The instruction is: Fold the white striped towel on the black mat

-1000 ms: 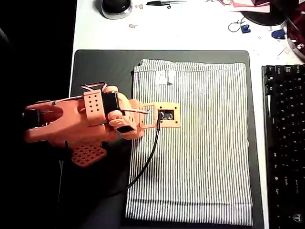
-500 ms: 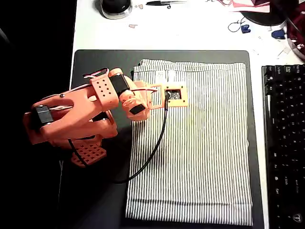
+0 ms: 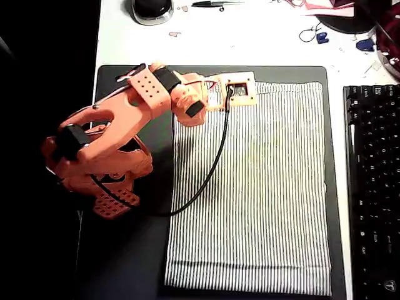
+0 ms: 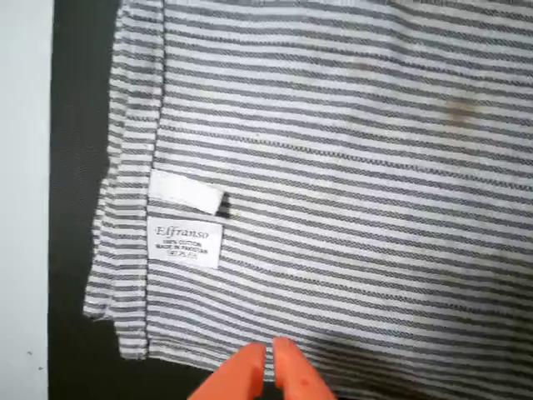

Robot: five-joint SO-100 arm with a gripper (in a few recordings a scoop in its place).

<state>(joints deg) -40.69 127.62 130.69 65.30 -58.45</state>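
Pincer (image 4: 268, 367) closed, holding nothing, above the towel (image 3: 262, 187) near its label (image 4: 186, 243) at the mat's (image 3: 125, 262) far edge. Risk: descending closed just shoves cloth into wrinkles; a bite past the hem lifts nothing.

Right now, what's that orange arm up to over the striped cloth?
An orange robot arm is reaching over a white striped towel that lies flat on a black mat on a desk. Its gripper hangs above the towel's hem near the small label, close to one corner. The fingertips look nearly together and hold nothing. The towel is not yet folded. A black keyboard sits at the right of the overhead view.
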